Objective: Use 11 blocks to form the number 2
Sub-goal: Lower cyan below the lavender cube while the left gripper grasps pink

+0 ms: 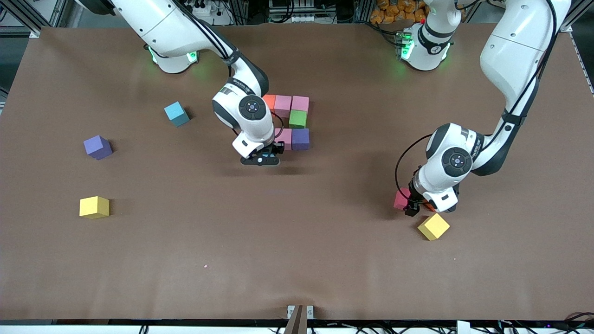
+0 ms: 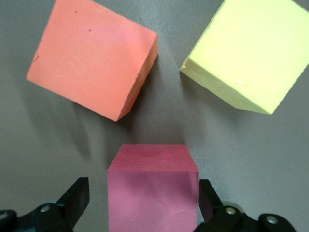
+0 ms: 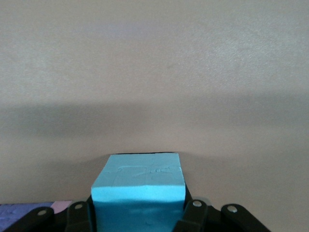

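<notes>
A partly built figure in mid-table has an orange block (image 1: pixel 269 101), two pink blocks (image 1: pixel 282 104) (image 1: pixel 300 103), a green block (image 1: pixel 297 119), then a pink block (image 1: pixel 284 138) and a purple block (image 1: pixel 300 139). My right gripper (image 1: pixel 262 158) (image 3: pixel 140 212) is shut on a cyan block (image 3: pixel 137 186), low beside that last pink block. My left gripper (image 1: pixel 417 204) (image 2: pixel 143 195) is open and straddles a crimson block (image 1: pixel 400 199) (image 2: pixel 153 188), with a gap at only one finger. An orange block (image 2: pixel 91 58) and a yellow block (image 1: pixel 433 226) (image 2: pixel 251 53) lie close by.
Toward the right arm's end of the table lie a teal block (image 1: pixel 177 114), a purple block (image 1: pixel 98 147) and a yellow block (image 1: pixel 94 207), well apart from one another. The brown table (image 1: pixel 297 260) has bare room nearer the front camera.
</notes>
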{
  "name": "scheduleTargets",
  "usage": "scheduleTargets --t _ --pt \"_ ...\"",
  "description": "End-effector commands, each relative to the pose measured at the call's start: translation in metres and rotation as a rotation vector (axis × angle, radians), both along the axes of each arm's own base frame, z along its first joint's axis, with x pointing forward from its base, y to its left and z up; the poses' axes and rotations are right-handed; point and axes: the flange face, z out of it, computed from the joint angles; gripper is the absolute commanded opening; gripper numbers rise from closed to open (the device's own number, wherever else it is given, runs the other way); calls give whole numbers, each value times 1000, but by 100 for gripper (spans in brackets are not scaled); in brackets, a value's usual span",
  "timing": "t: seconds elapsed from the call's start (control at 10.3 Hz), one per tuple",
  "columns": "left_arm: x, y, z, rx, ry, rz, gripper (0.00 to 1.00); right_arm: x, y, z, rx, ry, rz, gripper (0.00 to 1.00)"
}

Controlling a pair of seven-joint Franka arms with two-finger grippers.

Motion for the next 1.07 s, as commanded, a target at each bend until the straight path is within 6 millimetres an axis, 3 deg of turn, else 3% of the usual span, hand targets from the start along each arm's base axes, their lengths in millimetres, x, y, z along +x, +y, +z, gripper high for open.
scheduleTargets --t 0.0,0.1,0.19,0.29,0.58,0.68,0.87,0.97 --pt "3 -3 -10 2 -14 -13 100 -5 -7 10 6 8 0 40" --pt "3 -2 -14 6 -15 -18 90 -4 -10 10 -3 14 2 40" --pt "4 1 -14 4 -21 -13 54 -3 -12 8 -7 19 5 40" --pt "6 2 -13 4 -24 -11 38 -3 -13 7 -10 20 5 40" --pt "10 4 -2 6 -43 -17 36 -4 -14 5 -13 24 4 41" --pt "12 -1 5 6 -57 -32 36 -3 -14 5 -10 22 3 53" --pt "17 -12 19 -3 -83 -44 36 -2 -16 6 -9 23 -9 100" --pt "15 -27 23 -9 -90 -68 36 -1 -15 6 -7 21 -13 100"
